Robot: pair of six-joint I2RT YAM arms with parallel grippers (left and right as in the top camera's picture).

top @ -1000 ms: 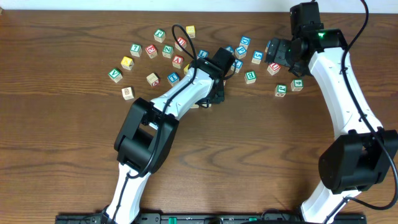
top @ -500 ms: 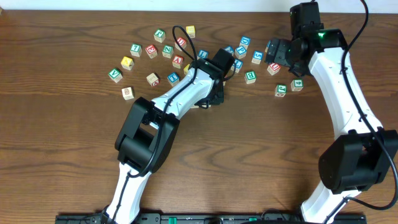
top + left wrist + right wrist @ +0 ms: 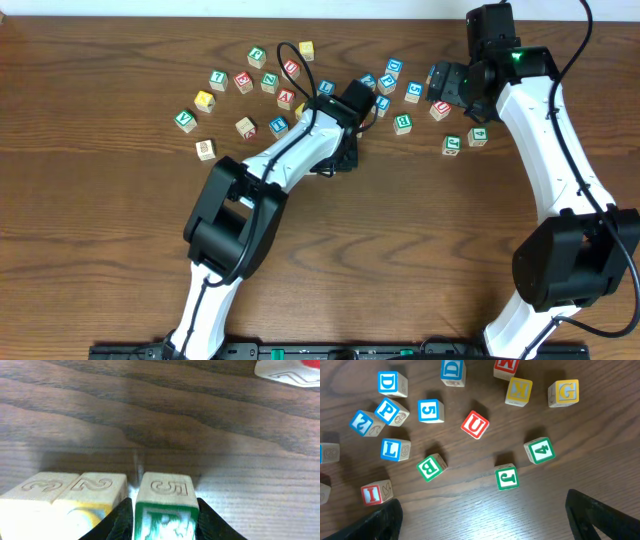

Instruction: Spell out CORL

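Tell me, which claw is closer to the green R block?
Left. The left gripper grips the green R block from both sides. The right gripper hangs open above scattered blocks, well off to the right of it.

**Mostly wood here**

Your table (image 3: 200, 420) is dark wood, visible grain, soft sheen. The green R cube (image 3: 165, 492) has a pale, matt bare-wood side. Your left hand (image 3: 165, 517) looks matt black plastic, arm shells (image 3: 545, 130) glossy white.
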